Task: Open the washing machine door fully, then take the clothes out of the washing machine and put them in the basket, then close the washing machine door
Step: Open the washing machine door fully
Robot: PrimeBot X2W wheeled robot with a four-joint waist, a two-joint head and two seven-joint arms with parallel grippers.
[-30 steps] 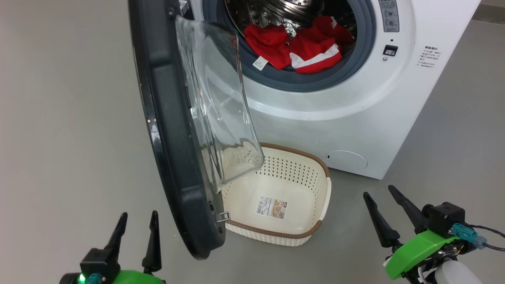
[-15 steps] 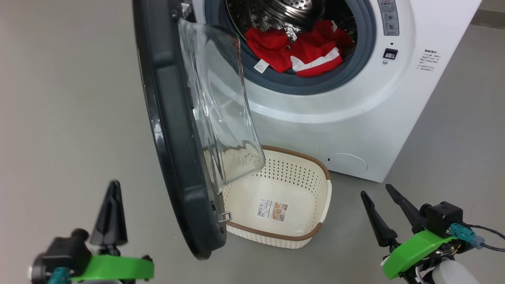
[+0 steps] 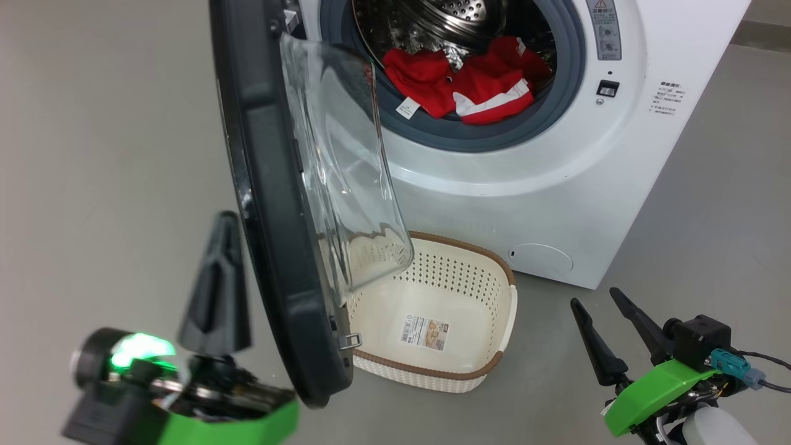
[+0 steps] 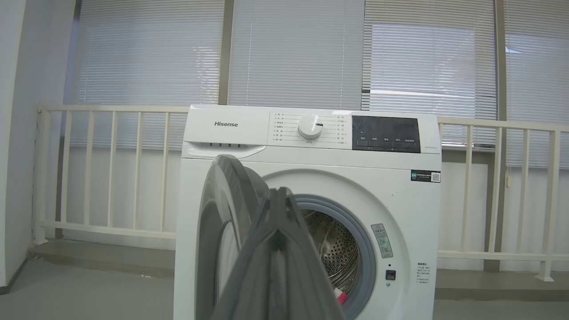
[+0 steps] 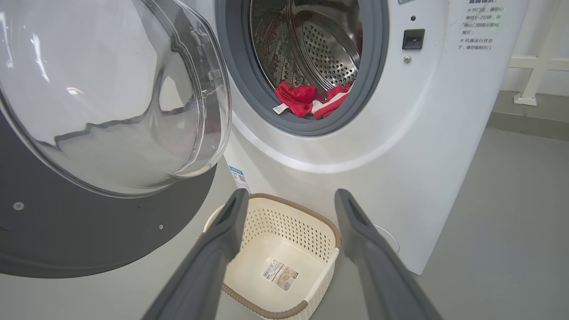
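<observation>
Two grippers sit low in your head view. Your left gripper (image 3: 222,232) has its fingers pressed together into one dark wedge with nothing between them. It stands just beside the outer face of the washing machine door (image 3: 266,185), and you cannot tell whether it touches the black rim. Your right gripper (image 3: 594,298) hangs over the floor (image 3: 93,154) at lower right, well apart from the door, fingers (image 5: 222,240) spread and gripping nothing.

The door stands swung out from the washing machine (image 3: 544,198), edge-on to you, its clear glass window (image 3: 346,173) bulging toward the opening. The clothes (image 3: 463,86), red with white trim, lie in the bottom of the steel drum (image 3: 445,18), with a white tag hanging onto the grey gasket (image 3: 432,133). The basket (image 3: 508,309) sits on the floor near the machine's front, partly under the door's glass, a sticker (image 3: 425,332) on its bottom.
</observation>
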